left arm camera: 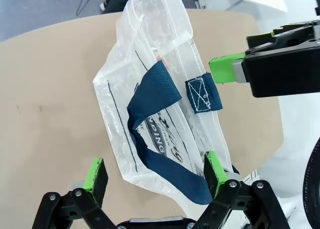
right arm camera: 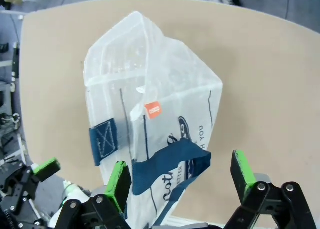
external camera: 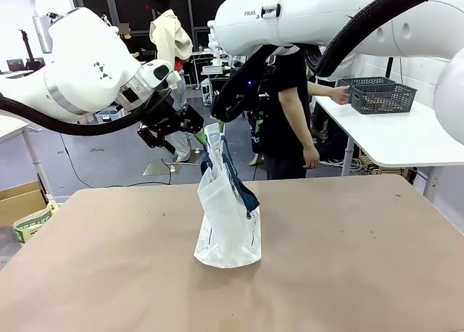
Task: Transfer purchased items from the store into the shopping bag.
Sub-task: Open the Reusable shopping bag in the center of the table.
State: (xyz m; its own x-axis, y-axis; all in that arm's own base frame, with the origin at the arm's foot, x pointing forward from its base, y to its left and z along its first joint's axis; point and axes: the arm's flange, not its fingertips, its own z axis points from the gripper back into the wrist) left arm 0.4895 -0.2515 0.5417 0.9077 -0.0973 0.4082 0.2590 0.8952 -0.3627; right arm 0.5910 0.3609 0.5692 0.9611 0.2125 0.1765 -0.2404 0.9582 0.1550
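Note:
The shopping bag (external camera: 227,223) stands upright in the middle of the table, translucent white with navy straps. My left gripper (external camera: 194,135) hovers at its top rim from the left, my right gripper (external camera: 220,117) just above it from the right. In the left wrist view my left gripper (left arm camera: 155,174) is open, with the shopping bag (left arm camera: 150,114) and a navy strap between the green pads. The right gripper (right arm camera: 181,176) is open too, straddling the shopping bag (right arm camera: 150,89). The store (external camera: 382,97), a dark basket, sits on a far white table. The purchased items are hidden inside it.
A person (external camera: 286,107) stands beyond the table's far edge with one hand (external camera: 339,94) on the basket. The white side table (external camera: 406,140) is at the back right. Brown tabletop (external camera: 348,259) lies open around the bag. A cardboard box (external camera: 18,201) sits on the floor at left.

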